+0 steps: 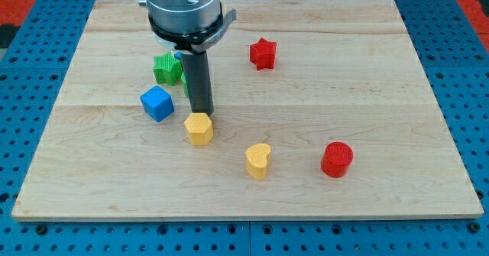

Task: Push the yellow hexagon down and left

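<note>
The yellow hexagon (199, 128) lies on the wooden board (367, 80), left of the board's middle. My tip (202, 114) stands right at the hexagon's upper edge, touching or almost touching it. The dark rod rises from there to the arm's round grey mount at the view's top. A blue cube (157, 103) sits just left and slightly above the hexagon, apart from it.
A green star (167, 68) lies above the blue cube; another green block (185, 82) is partly hidden behind the rod. A yellow heart (258, 161) lies at lower right of the hexagon. A red cylinder (337, 159) is farther right. A red star (262, 53) is at upper right.
</note>
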### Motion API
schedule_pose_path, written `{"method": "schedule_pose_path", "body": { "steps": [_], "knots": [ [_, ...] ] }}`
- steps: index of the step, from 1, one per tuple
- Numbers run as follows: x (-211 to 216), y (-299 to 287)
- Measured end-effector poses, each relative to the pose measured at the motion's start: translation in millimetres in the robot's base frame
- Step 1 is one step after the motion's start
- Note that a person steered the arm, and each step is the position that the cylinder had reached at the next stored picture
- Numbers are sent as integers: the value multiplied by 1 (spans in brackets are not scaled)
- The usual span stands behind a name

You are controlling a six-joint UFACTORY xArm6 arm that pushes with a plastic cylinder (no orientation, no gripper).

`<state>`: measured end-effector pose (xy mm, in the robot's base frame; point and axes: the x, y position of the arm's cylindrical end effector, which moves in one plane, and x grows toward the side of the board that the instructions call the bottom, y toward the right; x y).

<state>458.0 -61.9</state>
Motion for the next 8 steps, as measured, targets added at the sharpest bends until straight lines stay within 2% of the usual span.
{"method": "schedule_pose_path", "body": {
  "steps": [3,5,8],
  "knots": [
    [49,6],
    [61,35],
    [73,-3]
  ]
}}
